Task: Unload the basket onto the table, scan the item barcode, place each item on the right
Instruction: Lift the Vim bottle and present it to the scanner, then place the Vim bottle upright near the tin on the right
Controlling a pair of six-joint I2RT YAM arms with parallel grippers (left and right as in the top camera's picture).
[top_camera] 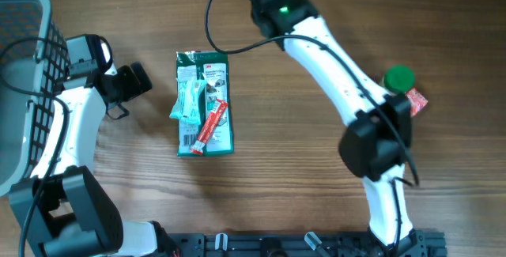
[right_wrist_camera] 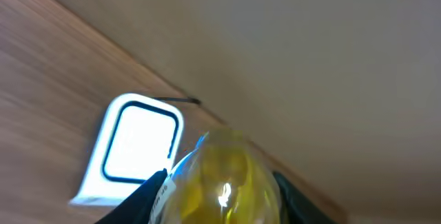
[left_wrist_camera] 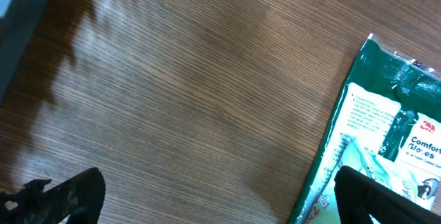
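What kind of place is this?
Probably a pretend shop checkout on a wooden table: a grey basket, a green pack of gloves, and a white scanner-like box near the yellow item in the right gripper.

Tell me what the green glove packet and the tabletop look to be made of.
Glove packet: glossy plastic film, judging by its crinkled sealed top and glare. Tabletop: wood or wood-look laminate, low sheen; straight grain lines, real or printed I cannot tell.

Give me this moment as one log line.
left gripper: open, empty | right gripper: shut on yellow item by white scanner | glove pack: flat on table
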